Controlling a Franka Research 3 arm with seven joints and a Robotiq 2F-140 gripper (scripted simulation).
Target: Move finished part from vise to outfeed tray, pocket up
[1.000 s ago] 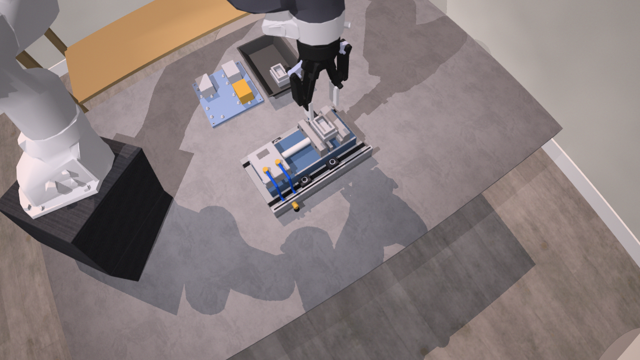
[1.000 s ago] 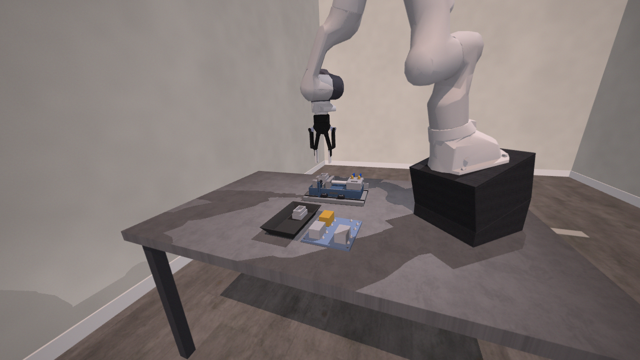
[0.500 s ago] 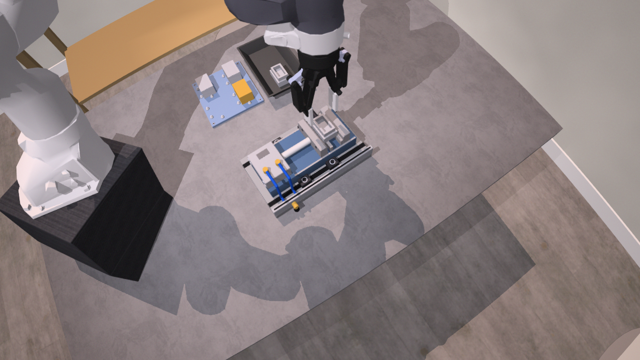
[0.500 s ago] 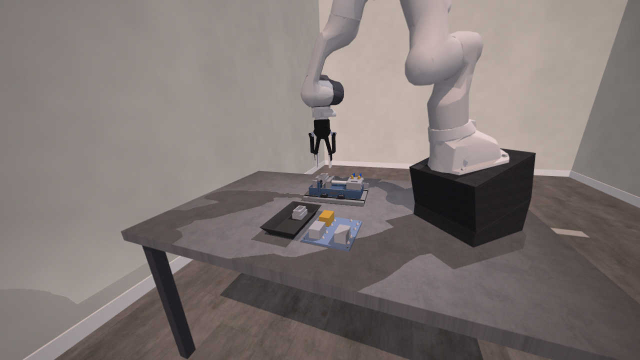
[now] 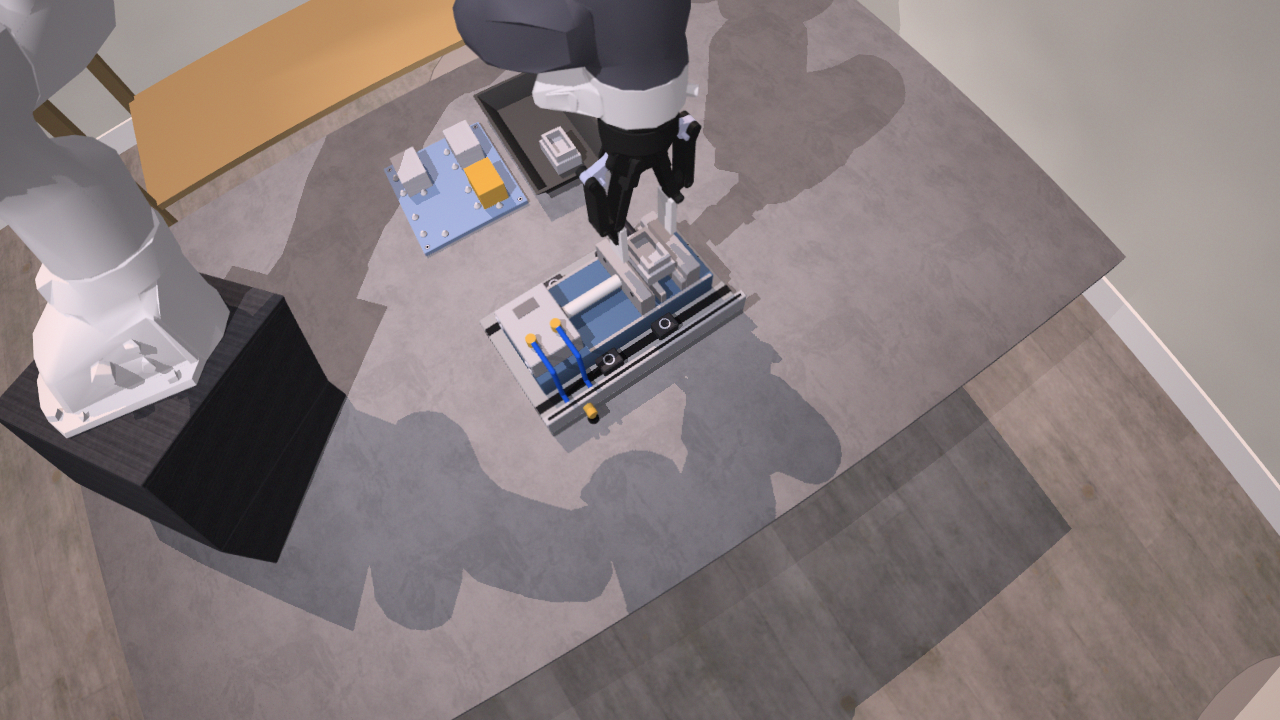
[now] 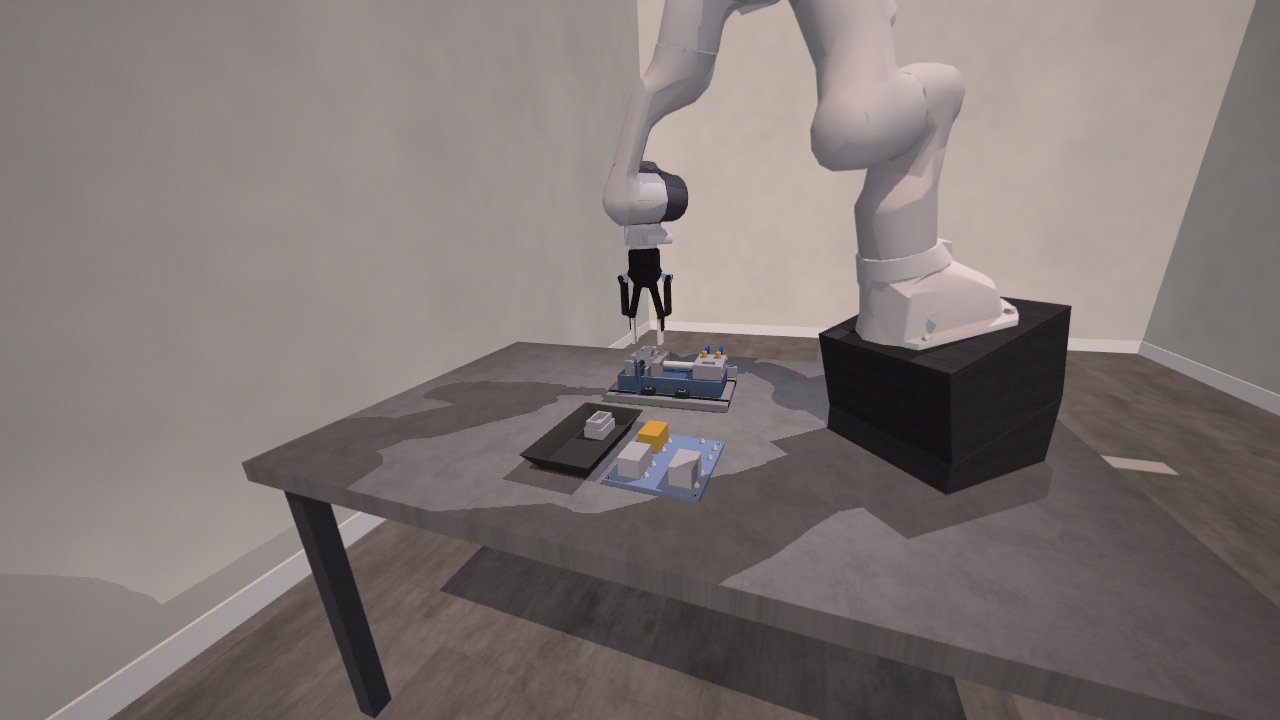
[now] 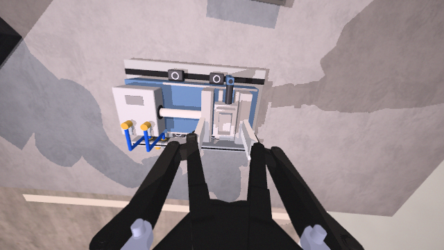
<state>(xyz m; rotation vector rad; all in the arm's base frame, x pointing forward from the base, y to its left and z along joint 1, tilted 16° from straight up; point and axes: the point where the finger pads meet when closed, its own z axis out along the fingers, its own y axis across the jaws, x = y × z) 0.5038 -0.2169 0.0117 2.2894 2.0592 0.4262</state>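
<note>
The black two-finger gripper hangs above the blue and grey machine vise, which stands on the grey mottled table top. Its fingers stand partly apart and hold nothing; the pale fingertips point down on both sides of the part, above it, without touching it. The finished part, a small light grey block with a rectangular pocket, sits in the vise with the pocket up. In the wrist view it shows between the two fingertips.

The black shallow outfeed tray lies on the table on the near side of the vise in the exterior view, well apart from the gripper. One similar grey pocketed block lies in it. Just to the right of the tray is a light blue fixture plate carrying two grey blocks and one orange block.
</note>
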